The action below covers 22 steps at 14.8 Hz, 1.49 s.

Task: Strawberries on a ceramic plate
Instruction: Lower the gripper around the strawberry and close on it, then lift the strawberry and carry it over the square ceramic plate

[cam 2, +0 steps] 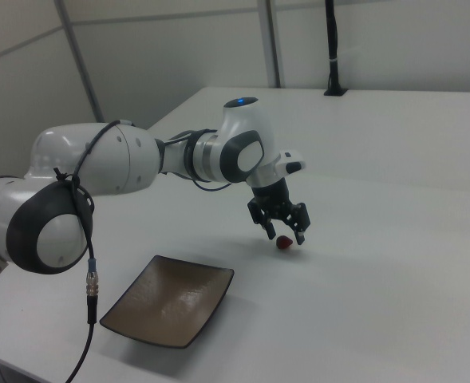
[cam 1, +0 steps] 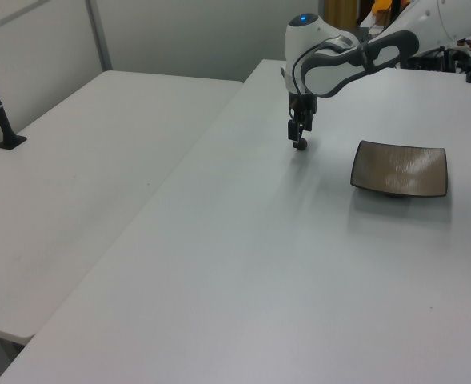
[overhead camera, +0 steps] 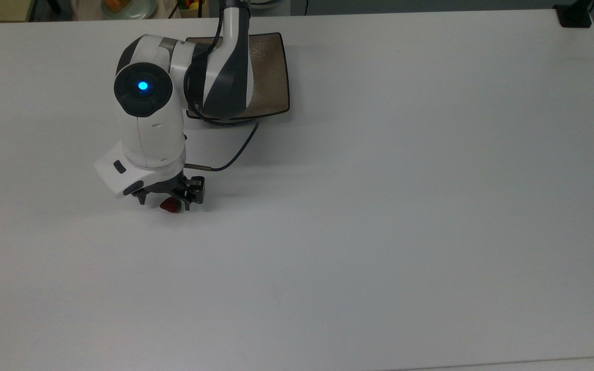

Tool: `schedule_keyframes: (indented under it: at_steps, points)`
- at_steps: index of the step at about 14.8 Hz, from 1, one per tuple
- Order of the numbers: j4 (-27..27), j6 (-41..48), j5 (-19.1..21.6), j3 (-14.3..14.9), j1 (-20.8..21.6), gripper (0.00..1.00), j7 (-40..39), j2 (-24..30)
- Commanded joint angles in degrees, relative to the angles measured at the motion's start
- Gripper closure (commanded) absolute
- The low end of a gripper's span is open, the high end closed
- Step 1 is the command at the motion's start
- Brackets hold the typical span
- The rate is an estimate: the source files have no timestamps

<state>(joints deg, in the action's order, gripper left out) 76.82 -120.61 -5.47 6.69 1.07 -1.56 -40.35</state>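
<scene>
White table [overhead camera: 405, 206]: strawberry [overhead camera: 170, 205] lies on it, well apart from the plate [overhead camera: 271, 77]. Gripper [overhead camera: 167, 199] straddles the strawberry, fingers wide, not closed. Grasp, carry and drop on the plate remain.

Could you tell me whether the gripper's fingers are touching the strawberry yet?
Not yet. In the right view the open gripper straddles the strawberry on the table, with a gap between the fingers and the berry.
</scene>
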Motion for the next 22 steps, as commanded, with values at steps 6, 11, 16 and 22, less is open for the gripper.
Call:
schedule_keyframes:
  at_steps: [6, 11, 16, 22]
  points:
    - [1.5, 0.4, -1.0, 0.2, 0.7, 0.88, -2.6, 0.3]
    - [1.6, 1.2, -0.4, 0.2, 0.7, 1.0, -2.4, 2.9]
    - [6.5, 5.2, 0.5, 0.2, 0.7, 1.0, -2.7, 14.3]
    - [11.2, 14.6, 4.1, 0.0, 2.8, 1.0, -6.4, 25.7]
